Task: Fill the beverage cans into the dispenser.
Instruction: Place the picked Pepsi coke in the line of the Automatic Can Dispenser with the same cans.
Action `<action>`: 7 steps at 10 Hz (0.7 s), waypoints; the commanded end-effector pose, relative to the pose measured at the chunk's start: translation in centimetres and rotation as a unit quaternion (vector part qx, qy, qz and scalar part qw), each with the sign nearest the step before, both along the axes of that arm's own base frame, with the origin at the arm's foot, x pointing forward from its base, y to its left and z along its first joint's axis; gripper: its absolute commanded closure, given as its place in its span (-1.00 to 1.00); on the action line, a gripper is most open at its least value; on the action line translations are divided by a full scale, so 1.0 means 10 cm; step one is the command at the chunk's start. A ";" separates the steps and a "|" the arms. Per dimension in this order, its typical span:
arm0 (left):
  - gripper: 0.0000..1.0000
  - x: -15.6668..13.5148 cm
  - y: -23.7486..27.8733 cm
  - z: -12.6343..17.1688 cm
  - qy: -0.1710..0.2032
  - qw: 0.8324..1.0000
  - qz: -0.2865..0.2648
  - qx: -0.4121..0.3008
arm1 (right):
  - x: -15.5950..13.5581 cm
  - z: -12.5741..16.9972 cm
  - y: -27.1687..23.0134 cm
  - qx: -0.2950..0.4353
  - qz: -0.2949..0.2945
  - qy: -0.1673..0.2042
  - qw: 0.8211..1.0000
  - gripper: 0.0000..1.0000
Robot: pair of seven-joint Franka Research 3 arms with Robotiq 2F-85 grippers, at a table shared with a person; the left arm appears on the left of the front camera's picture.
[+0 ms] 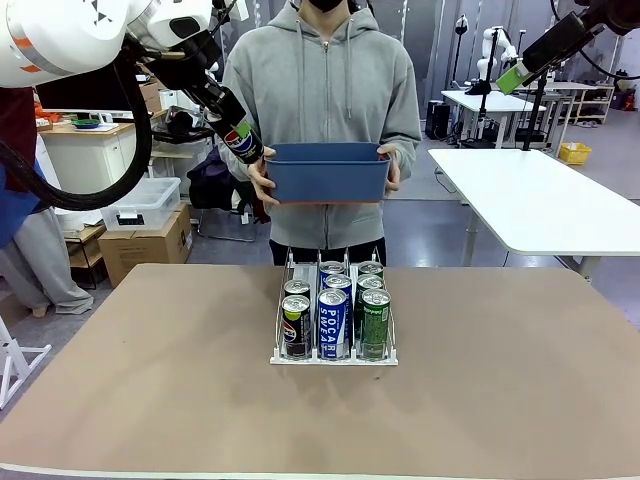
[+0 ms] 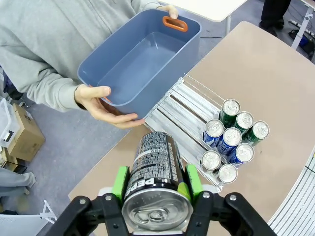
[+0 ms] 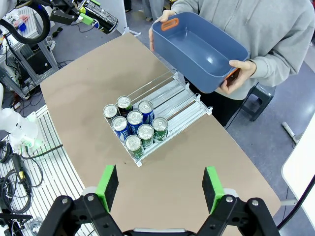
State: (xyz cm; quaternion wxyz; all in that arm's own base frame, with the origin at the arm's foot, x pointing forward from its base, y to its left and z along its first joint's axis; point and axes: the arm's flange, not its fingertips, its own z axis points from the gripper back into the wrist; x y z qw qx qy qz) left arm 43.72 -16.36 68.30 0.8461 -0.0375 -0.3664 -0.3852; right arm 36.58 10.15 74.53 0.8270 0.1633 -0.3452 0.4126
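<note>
**Black Pepsi can held aloft, rear of dispenser below and ahead**

Black with a silver top, the Pepsi can [image 2: 156, 189] sits clamped between the green pads of the left gripper [image 2: 156, 183], which is closed on its body. In the front view the can is carried high, off the table [image 1: 150, 380], beside the near corner of the blue bin [image 1: 328, 172] that the person holds in both hands.

**Governing relation.** From the left gripper, the dispenser [image 2: 184, 115] lies below and forward, past the base end of the held can. The can's long axis points along the gripper fingers, down toward the table; the dispenser lanes run roughly crosswise to it. Judged from this, the can must be turned upright and lowered behind the cans already loaded.

**Dispenser state.** Eight cans stand upright at the white front lip. In the front view, the lane nearest the left gripper holds two black cans [image 1: 296, 320], the middle lane three blue-and-white cans [image 1: 332, 315], the far lane three green cans [image 1: 373, 315]. The rear lane sections are bare.

**Arm selection.** The left arm is the loaded one, so delivery falls to it. The right gripper [image 3: 160, 182] hangs high above the table with jaws spread wide and nothing between them; the dispenser lies ahead of it, well apart.

**Caution.** The person's hands are on the bin, well above and behind the dispenser, just beyond the can's likely path.
</note>
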 end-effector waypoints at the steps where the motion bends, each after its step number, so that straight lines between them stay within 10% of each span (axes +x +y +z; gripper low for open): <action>1: -0.15 0.00 0.00 0.00 0.000 1.000 0.000 0.000 | -0.01 0.00 -0.01 -0.001 0.002 0.004 1.000 -0.82; 3: -0.15 -0.18 -0.14 -0.07 0.006 0.996 0.084 0.019 | -0.01 0.00 -0.01 -0.001 0.002 0.004 1.000 -0.82; 7: -0.15 -0.96 -0.46 -0.25 0.040 0.997 0.063 0.009 | -0.01 0.00 -0.01 -0.001 0.002 0.004 1.000 -0.82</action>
